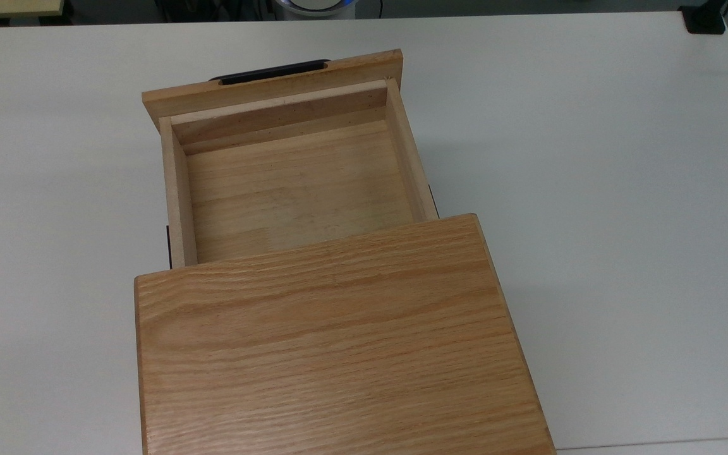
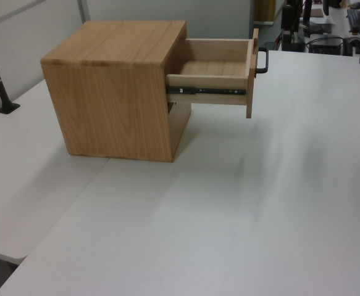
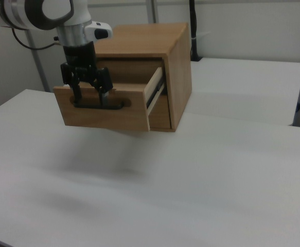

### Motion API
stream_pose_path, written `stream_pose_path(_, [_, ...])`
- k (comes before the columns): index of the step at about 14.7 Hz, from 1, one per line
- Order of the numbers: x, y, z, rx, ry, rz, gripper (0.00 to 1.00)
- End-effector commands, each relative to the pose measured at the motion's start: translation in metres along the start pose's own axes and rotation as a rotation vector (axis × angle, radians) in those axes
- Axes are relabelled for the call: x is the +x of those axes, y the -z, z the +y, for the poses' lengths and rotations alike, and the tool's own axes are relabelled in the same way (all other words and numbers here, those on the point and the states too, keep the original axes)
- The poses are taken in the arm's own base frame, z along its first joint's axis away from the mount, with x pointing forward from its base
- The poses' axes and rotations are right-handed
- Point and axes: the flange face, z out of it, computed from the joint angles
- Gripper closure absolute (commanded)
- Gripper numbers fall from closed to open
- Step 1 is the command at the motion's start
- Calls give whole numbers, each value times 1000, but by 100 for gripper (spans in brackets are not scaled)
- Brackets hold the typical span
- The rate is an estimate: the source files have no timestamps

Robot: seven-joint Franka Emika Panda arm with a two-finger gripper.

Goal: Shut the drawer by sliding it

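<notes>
here the claw hangs spread open, fingertips well clear of the pulled-out drawer's black handle.

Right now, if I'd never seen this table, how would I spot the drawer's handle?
Find the oak cabinet on the white table. Its drawer is pulled well out, empty inside. On the drawer's front panel sits the handle, a thin black bar, the one dark part amid pale wood.
</notes>
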Motion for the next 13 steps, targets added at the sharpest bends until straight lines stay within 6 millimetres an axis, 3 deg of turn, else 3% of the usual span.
stream_pose_path(1, [3,0,-2,9,23,-19,0])
stream_pose_path(11, [6,-7,-3,3,31,-32,1])
stream_pose_path(13, [7,-8,-3,1,47,-35,33])
